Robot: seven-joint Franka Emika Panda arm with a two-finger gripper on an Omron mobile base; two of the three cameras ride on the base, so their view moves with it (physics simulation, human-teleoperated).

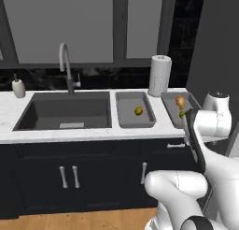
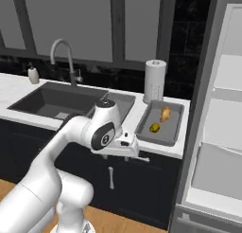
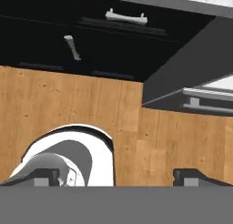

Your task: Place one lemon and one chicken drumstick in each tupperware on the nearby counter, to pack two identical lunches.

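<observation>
Two grey tupperware trays sit on the white counter (image 1: 9,113) right of the sink. The left tupperware (image 1: 135,110) holds one lemon (image 1: 138,111). The right tupperware (image 2: 160,121) holds a chicken drumstick (image 2: 165,114) and a second lemon (image 2: 154,128); the arm partly covers this tray in the left base view. A second drumstick is out of view. My gripper (image 3: 118,176) is open with nothing between its fingertips. It hangs below the counter edge in front of the dark cabinets and faces the wooden floor.
A dark sink basin (image 1: 65,111) with a faucet (image 1: 65,61) lies left of the trays. A paper towel roll (image 2: 155,79) stands behind them and a soap bottle (image 1: 18,88) sits far left. The open fridge (image 2: 222,123) with white shelves is close on the right.
</observation>
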